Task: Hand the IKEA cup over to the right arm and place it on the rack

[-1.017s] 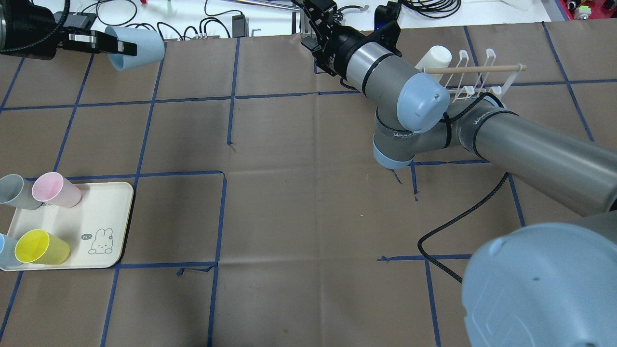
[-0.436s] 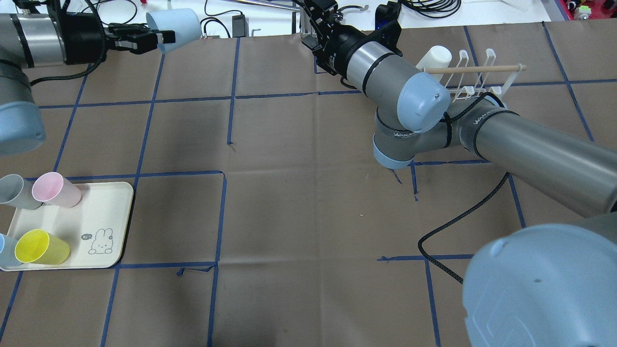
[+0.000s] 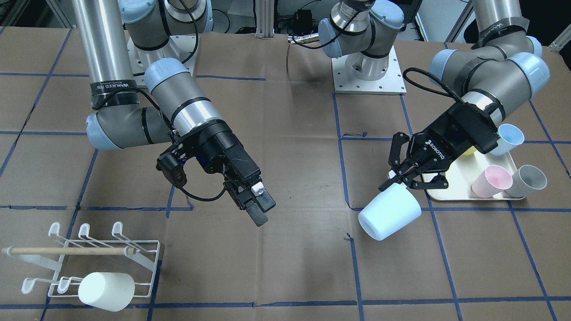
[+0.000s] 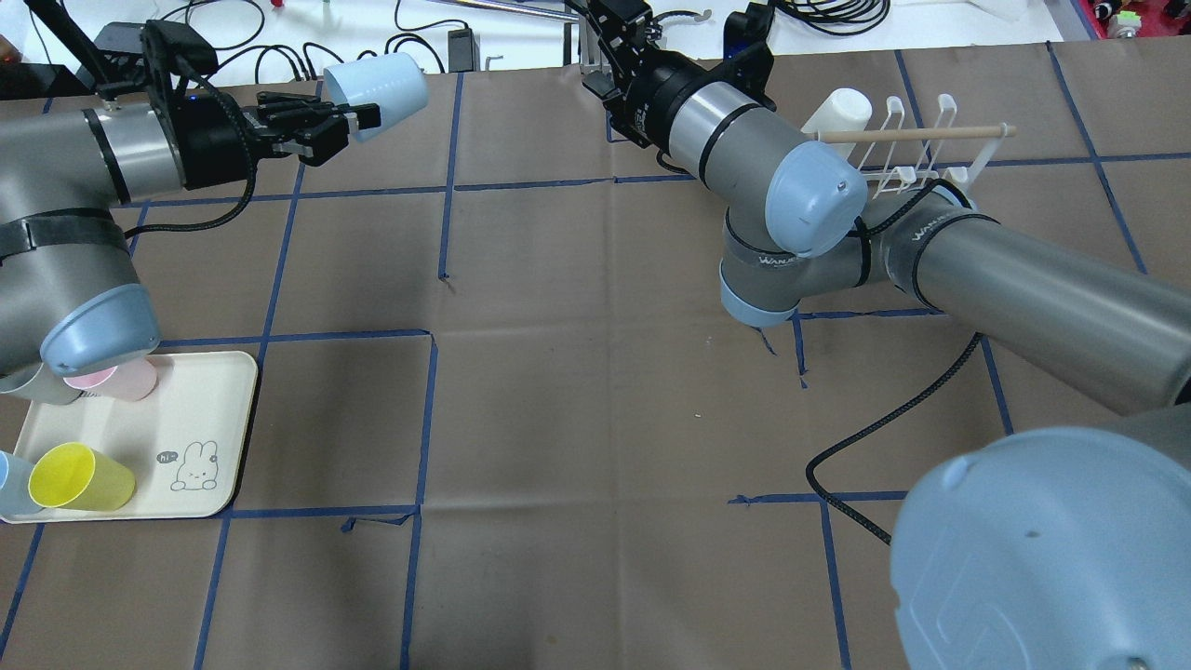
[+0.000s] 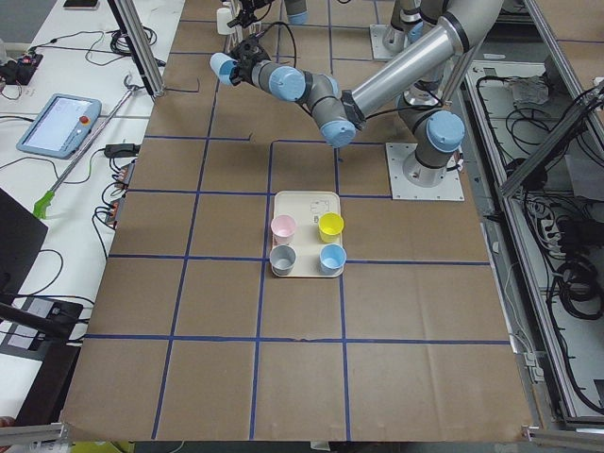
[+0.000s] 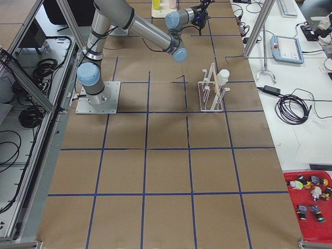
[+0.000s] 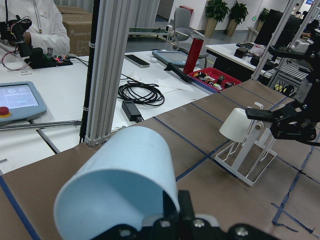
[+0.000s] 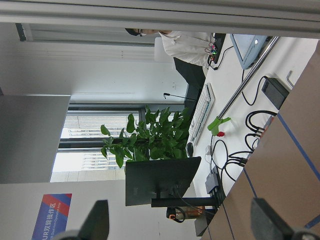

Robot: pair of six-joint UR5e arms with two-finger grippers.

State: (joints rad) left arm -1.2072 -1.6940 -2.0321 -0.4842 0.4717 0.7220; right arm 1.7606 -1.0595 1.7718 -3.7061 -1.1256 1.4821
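Observation:
My left gripper (image 3: 403, 180), with white ROBOTIQ lettering, is shut on the rim of a light blue cup (image 3: 389, 217) and holds it on its side above the table. In the overhead view the cup (image 4: 377, 82) is at the upper left, mouth toward the left gripper (image 4: 346, 128). The cup fills the lower left of the left wrist view (image 7: 120, 185). My right gripper (image 3: 263, 212) is open and empty, in the air well apart from the cup. The white wire rack (image 3: 111, 249) with a wooden dowel stands beyond my right gripper (image 4: 614, 19) and holds a white cup (image 3: 107, 291).
A cream tray with a rabbit drawing (image 3: 450, 171) holds a pink cup (image 3: 490, 180), a grey cup (image 3: 528, 180), a blue cup (image 3: 508, 138) and a yellow cup (image 4: 79, 476). A black cable (image 4: 875, 428) loops over the table by the right arm.
My left arm has swung toward the table's middle with the blue cup in its gripper. The right arm has not moved.

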